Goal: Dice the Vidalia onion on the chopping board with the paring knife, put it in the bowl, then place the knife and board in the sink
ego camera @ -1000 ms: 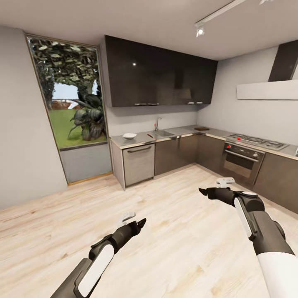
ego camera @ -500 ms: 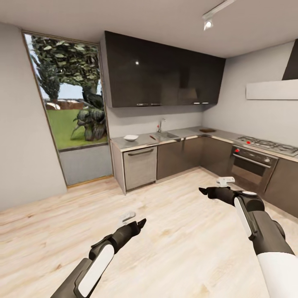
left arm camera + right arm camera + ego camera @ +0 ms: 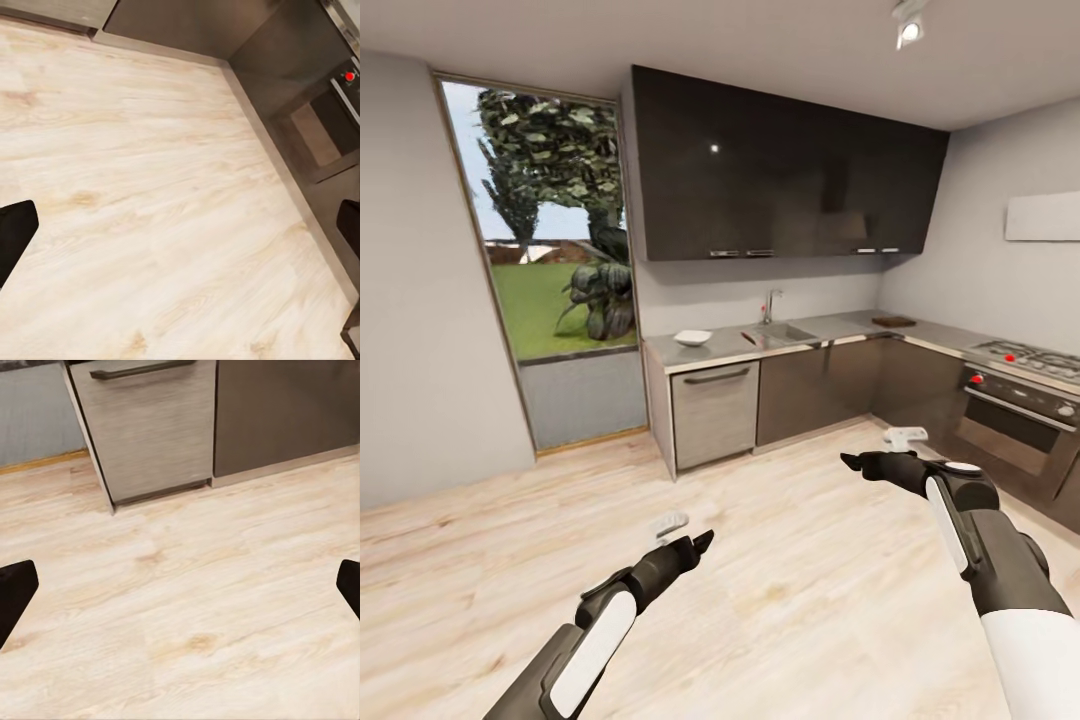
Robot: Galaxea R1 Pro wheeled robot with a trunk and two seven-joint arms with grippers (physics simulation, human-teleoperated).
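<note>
The robot stands out on the pale wood floor (image 3: 780, 560), well back from the kitchen run, with a broad stretch of bare boards between it and the cabinet fronts. Both arms are held low and forward over the floor. The left gripper (image 3: 695, 541) has its dark fingers spread wide, one at each side of the left wrist view with only planks between them; the right gripper (image 3: 857, 462) is spread just as wide and holds nothing.

Across the room the grey countertop (image 3: 715, 353) runs from a free end near the tall window (image 3: 550, 250) to the corner, then turns along the right wall toward the oven (image 3: 1015, 415) and hob (image 3: 1030, 358). The white bowl (image 3: 692, 338) sits near the counter's free end. Further along, the sink (image 3: 785, 331) is set into the top, its chrome tap (image 3: 769, 303) against the back wall. Between bowl and sink lies the red-handled paring knife (image 3: 748, 338), a small sliver at this range. The dark chopping board (image 3: 893, 322) rests on the counter at the far corner, well apart from the sink. The onion is too far off to make out; I cannot tell whether it lies in the basin.

Dark wall cabinets (image 3: 780, 170) overhang the counter. Below it, the brushed metal front with a bar handle (image 3: 715, 377) faces the open floor.
</note>
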